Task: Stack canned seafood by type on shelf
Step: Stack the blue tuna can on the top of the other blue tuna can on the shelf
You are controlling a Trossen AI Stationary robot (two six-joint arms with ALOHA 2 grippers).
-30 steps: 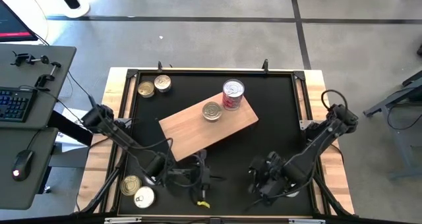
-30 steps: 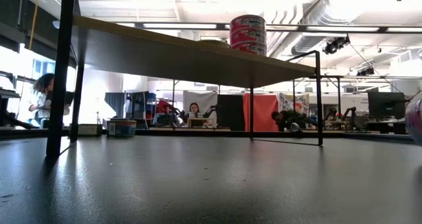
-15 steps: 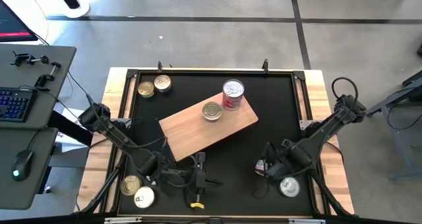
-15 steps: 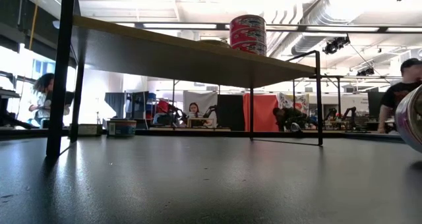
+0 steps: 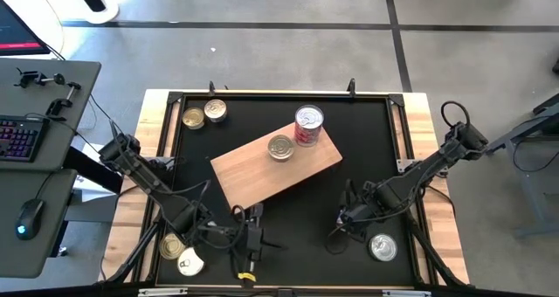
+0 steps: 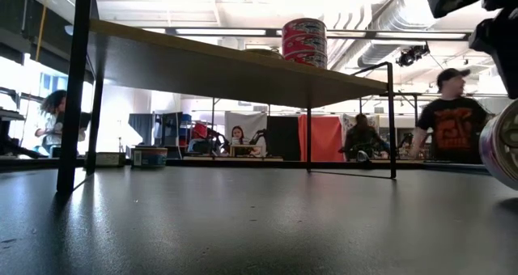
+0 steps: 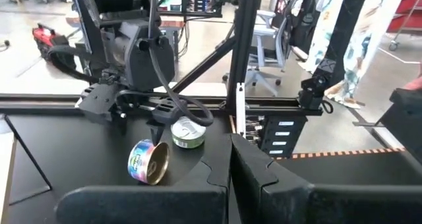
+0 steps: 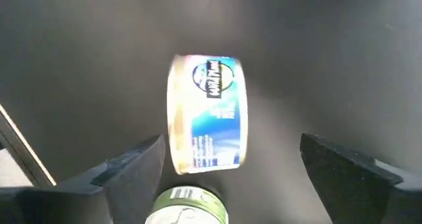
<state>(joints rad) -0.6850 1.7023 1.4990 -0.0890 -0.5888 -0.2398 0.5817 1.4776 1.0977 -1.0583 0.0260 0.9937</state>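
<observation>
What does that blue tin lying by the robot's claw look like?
The blue tin is small, round and flat, made of shiny metal, with a blue label and white writing around its side. One round end looks gold. It is not lying flat: it stands on its edge on the black table. The right gripper is above it with fingers wide open on each side, not touching it. A green tin lies flat close by.

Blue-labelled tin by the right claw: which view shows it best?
Right wrist view: the blue-labelled tin stands on edge, label visible, before the open right claw. Left wrist shows it smaller; low view crops it; high view barely shows it.
</observation>
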